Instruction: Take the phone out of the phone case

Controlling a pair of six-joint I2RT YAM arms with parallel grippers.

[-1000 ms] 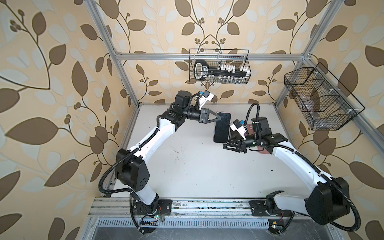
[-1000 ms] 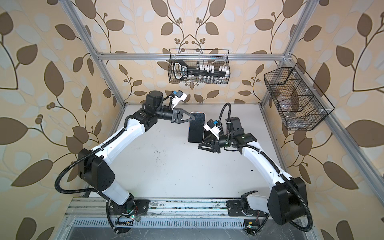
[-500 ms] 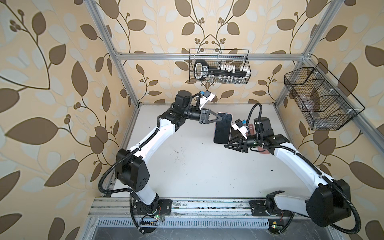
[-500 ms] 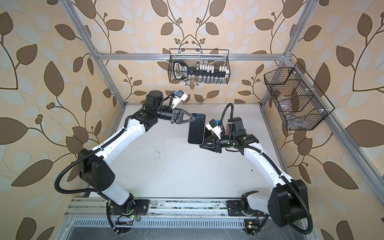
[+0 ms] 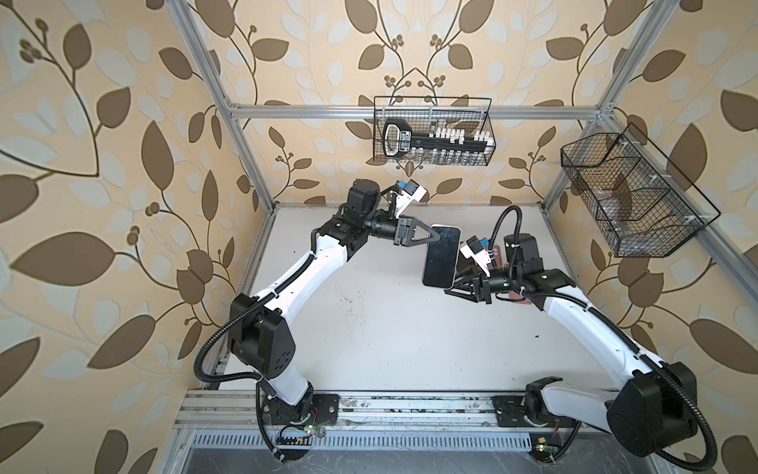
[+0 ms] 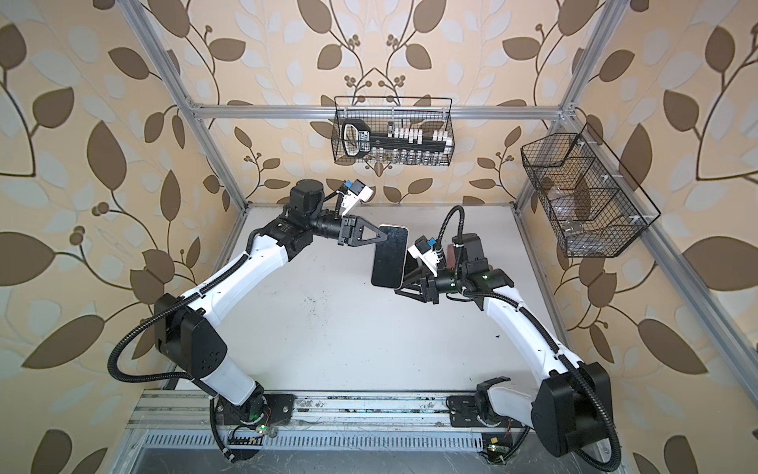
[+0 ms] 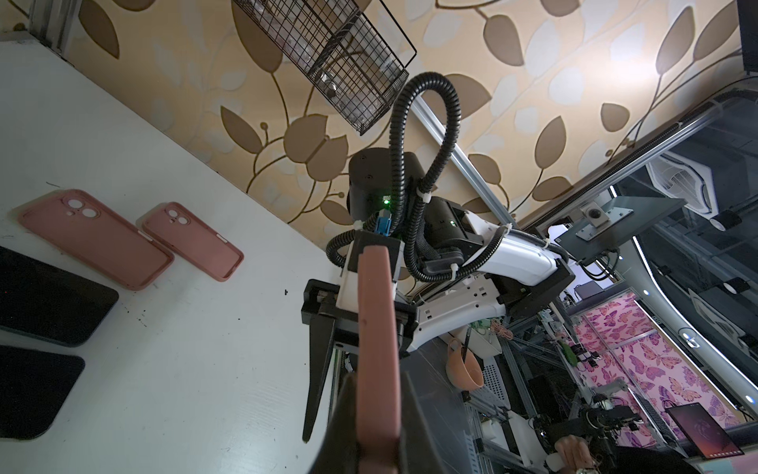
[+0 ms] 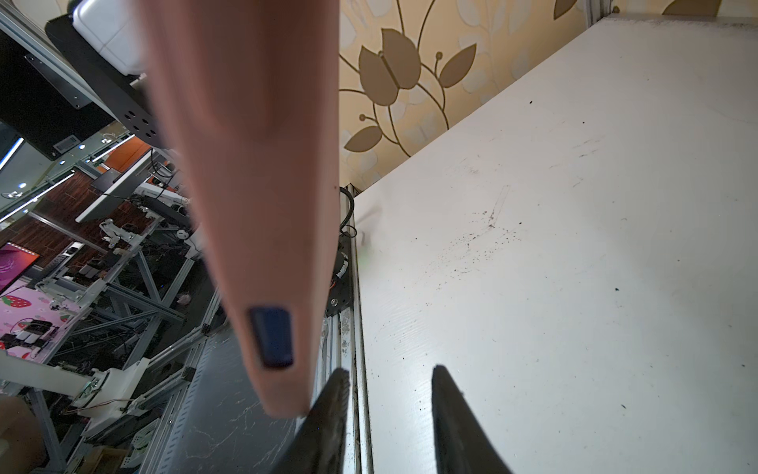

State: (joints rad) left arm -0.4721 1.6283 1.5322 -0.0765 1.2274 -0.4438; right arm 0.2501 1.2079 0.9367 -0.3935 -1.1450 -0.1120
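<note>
The phone point(image 5: 442, 256) point(image 6: 389, 256), dark screen up, sits in its pink phone case and hangs in the air over the back middle of the table in both top views. My left gripper point(image 5: 434, 237) point(image 6: 383, 238) is shut on the far end of it; in the left wrist view the phone case point(image 7: 377, 349) runs edge-on out of the shut left gripper point(image 7: 375, 414). My right gripper point(image 5: 455, 287) point(image 6: 404, 285) stands open at the near end. In the right wrist view the phone case point(image 8: 254, 164) lies just outside one finger point(image 8: 328, 410), and nothing is between the fingers of the right gripper point(image 8: 389, 402).
Two empty pink cases point(image 7: 96, 238) point(image 7: 192, 240) and two dark phones point(image 7: 45, 299) point(image 7: 28, 394) lie on the white table point(image 5: 389, 336). A wire basket point(image 5: 432, 137) hangs on the back wall and another wire basket point(image 5: 631, 197) on the right wall.
The right gripper's jaws stand a little wider than half a second ago. The left gripper and the cased phone have hardly moved.
</note>
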